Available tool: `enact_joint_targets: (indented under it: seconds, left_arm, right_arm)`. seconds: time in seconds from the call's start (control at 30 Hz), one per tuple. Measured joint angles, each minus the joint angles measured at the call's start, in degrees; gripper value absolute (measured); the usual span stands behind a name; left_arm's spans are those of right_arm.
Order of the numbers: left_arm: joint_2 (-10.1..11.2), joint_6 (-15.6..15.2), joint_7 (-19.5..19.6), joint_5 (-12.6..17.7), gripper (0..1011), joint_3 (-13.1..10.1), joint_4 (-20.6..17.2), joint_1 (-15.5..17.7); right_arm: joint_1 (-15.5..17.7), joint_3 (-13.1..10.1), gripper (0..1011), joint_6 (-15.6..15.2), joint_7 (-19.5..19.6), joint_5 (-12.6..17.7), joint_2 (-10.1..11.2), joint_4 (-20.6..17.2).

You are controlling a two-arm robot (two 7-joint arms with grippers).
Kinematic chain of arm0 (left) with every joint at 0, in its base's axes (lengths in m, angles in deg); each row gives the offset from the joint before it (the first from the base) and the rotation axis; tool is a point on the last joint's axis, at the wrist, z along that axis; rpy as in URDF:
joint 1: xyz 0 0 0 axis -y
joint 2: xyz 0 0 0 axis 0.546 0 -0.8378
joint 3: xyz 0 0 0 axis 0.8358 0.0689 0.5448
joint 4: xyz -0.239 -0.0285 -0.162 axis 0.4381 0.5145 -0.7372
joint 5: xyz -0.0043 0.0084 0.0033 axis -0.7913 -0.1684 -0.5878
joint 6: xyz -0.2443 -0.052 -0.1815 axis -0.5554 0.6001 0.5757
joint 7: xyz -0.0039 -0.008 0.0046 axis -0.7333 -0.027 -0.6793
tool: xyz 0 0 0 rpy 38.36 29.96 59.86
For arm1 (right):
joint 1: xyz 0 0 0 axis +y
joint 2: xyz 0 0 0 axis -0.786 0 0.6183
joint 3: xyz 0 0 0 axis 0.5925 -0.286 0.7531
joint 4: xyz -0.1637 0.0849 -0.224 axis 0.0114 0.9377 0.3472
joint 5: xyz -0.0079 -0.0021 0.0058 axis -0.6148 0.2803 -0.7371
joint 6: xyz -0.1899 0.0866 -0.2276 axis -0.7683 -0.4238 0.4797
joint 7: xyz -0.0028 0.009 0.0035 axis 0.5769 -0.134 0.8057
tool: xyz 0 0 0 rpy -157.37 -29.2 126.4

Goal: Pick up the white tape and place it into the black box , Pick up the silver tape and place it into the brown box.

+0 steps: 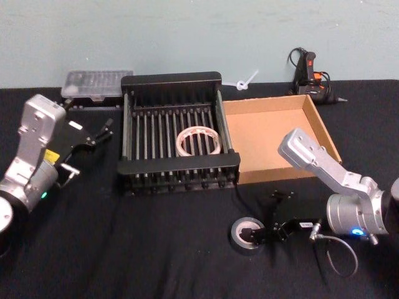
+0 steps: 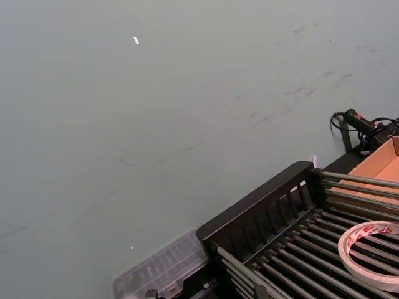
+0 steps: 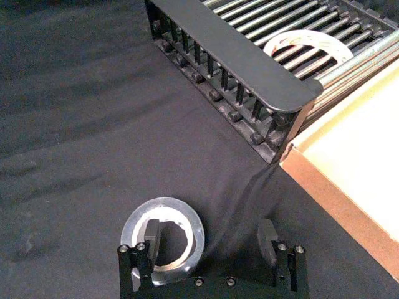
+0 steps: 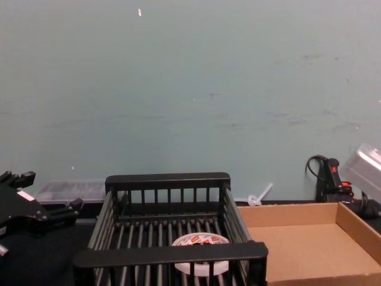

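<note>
Red markings ring the white tape [image 4: 200, 241], but none are legible.

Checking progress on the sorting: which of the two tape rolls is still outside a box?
The silver tape, lying flat on the black cloth with the right claw open over it. The white tape already lies inside the black box.

A pale teal wall [image 4: 190, 89], scuffed with faint dark marks, rises behind a table draped in wrinkled black cloth [image 1: 156, 249], with a clear plastic case [image 1: 96, 84] at eleven o'clock and a black corded tool [image 1: 310, 71] at one o'clock.
</note>
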Motion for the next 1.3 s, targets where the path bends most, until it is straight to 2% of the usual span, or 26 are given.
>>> enact_joint_targets:
  seconds: [1.1,1.3]
  left_arm:
    - [0.00,0.00,0.00,0.00,1001,0.00,0.00,0.00]
    - [0.00,0.00,0.00,0.00,1001,0.00,0.00,0.00]
  right_arm:
    - [-0.18,0.33,1000,-0.46,0.08,-0.03,-0.24,0.52]
    - [-0.18,0.32,891,-0.45,0.08,-0.01,-0.25,0.50]
